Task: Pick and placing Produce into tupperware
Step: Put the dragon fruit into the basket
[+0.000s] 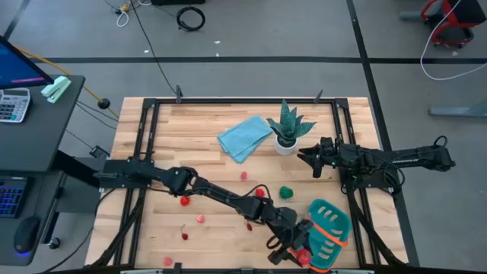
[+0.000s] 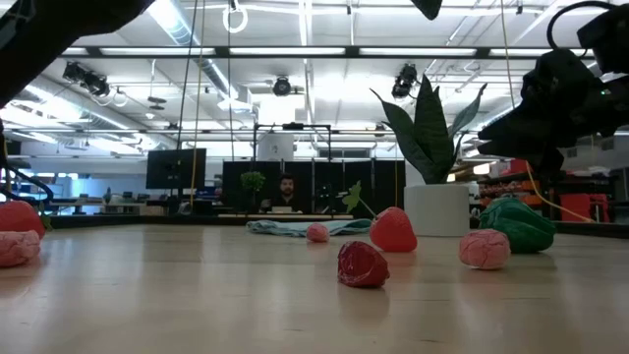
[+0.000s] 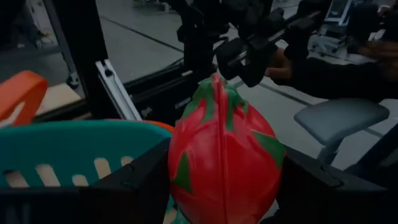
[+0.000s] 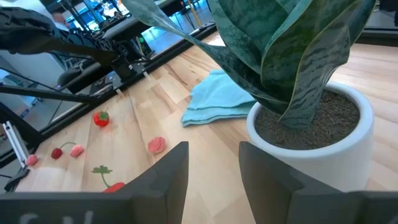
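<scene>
The teal tupperware [image 1: 329,221] with orange handles stands near the table's near right corner. It also shows in the left wrist view [image 3: 68,149]. My left gripper [image 1: 298,253] is right beside its near left side, shut on a red toy fruit with green scales [image 3: 224,155]. My right gripper [image 1: 308,158] hangs open and empty beside the white plant pot [image 1: 285,144]. Its two fingers show apart in the right wrist view [image 4: 214,168]. Several red and pink produce pieces [image 1: 185,202] and one round green piece [image 1: 285,192] lie on the table. My left gripper pinches the red fruit between its two fingers [image 3: 134,180], one on each of the fruit's opposite sides [image 3: 177,174]. The fruit's pointed green-tipped end [image 3: 216,84] points away from the gripper, beside the tupperware's wall. It is clear of the table.
A light blue folded cloth [image 1: 245,137] lies at the far middle, next to the spiky potted plant [image 1: 289,122]. Red bits lie along the left arm's path [image 1: 201,218]. In the low view, red pieces [image 2: 364,264] and the green piece [image 2: 516,224] lie on the table.
</scene>
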